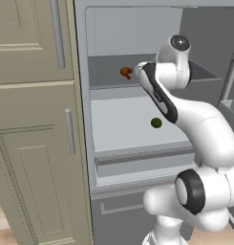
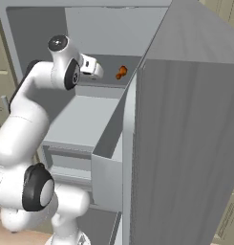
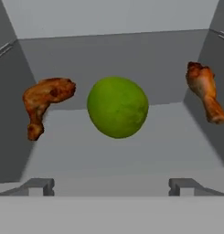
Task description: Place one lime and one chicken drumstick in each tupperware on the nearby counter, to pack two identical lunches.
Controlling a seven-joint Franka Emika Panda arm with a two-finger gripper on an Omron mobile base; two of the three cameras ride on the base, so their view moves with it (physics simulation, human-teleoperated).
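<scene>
In the hand view a green lime (image 3: 117, 113) sits straight ahead on the grey fridge shelf (image 3: 109, 160), centred between my fingertips (image 3: 40, 186). One browned chicken drumstick (image 3: 44, 100) lies to its left and another (image 3: 205, 92) to its right against the wall. My gripper (image 3: 112, 186) is open, short of the lime and holding nothing. From the base, my gripper (image 2: 98, 71) reaches into the upper shelf, near a drumstick (image 2: 121, 72) (image 1: 125, 72). A second lime (image 1: 156, 123) rests on the lower shelf. The tupperware and the counter are out of view.
The open fridge door (image 2: 185, 143) stands close on the right. Tall beige cabinets (image 1: 32, 119) with silver handles flank the fridge on the left. A grey drawer (image 1: 142, 160) sits below the lower shelf. The shelf's side walls are close around the hand.
</scene>
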